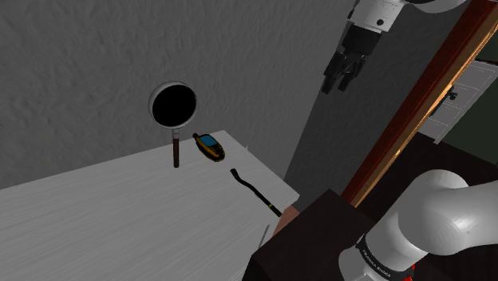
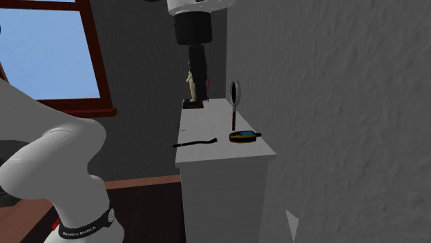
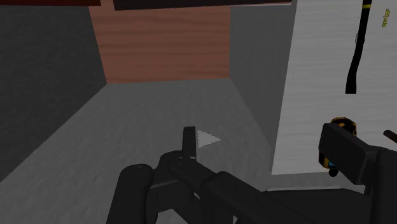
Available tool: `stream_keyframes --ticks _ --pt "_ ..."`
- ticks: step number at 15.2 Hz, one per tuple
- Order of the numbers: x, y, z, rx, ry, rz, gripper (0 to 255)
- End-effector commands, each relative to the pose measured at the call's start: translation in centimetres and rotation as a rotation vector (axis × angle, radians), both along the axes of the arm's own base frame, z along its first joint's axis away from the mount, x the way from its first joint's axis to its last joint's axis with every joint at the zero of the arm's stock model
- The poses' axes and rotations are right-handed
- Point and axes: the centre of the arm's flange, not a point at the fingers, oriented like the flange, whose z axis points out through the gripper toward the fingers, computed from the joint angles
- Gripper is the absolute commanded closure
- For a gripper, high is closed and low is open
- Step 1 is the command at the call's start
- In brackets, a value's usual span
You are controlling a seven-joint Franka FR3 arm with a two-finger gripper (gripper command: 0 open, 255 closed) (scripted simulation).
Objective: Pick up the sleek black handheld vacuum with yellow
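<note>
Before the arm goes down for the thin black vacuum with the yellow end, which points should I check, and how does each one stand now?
1. Target found: the thin black vacuum lies flat on the white table, near its edge. Ok.
2. Fingers apart and holding nothing: ok.
3. Gripper over the target: the gripper hangs high, beyond the table's edge. Not ok.
4. Neighbours apart: the small yellow and blue device and the round black tool with a handle do not touch the vacuum. Ok.
5. Fingers turned across the vacuum's thin body: cannot tell.
</note>
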Motion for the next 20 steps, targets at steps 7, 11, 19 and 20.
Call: stream_keyframes --ticks 7,11,19,20 --pt "0.2 5.2 -5.4 0.034 0.008 0.018 0" --pt "0.3 8.8 -8.9 0.057 0.013 0.029 0" --pt "0.3 16.3 -15.6 0.103 0.024 0.053 0" --pt "0.3 17.2 -16.5 0.109 0.025 0.056 0"
